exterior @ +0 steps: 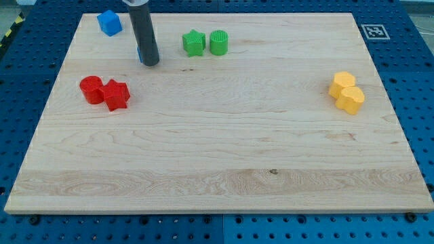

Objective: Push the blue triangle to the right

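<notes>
My tip (150,63) rests on the wooden board (224,156) near the view's top left. The dark rod hides nearly all of a blue block (139,54), of which only a thin blue sliver shows at the rod's left edge; its shape cannot be made out. The tip stands in front of that block. A second blue block (108,22), a chunky cube-like shape, lies further up and to the left, apart from the tip.
A green star (194,43) and a green cylinder (218,42) stand close together, to the right of the tip. A red cylinder (91,89) and a red star-like block (116,95) touch, below left. Two yellow blocks (346,91) touch at the right.
</notes>
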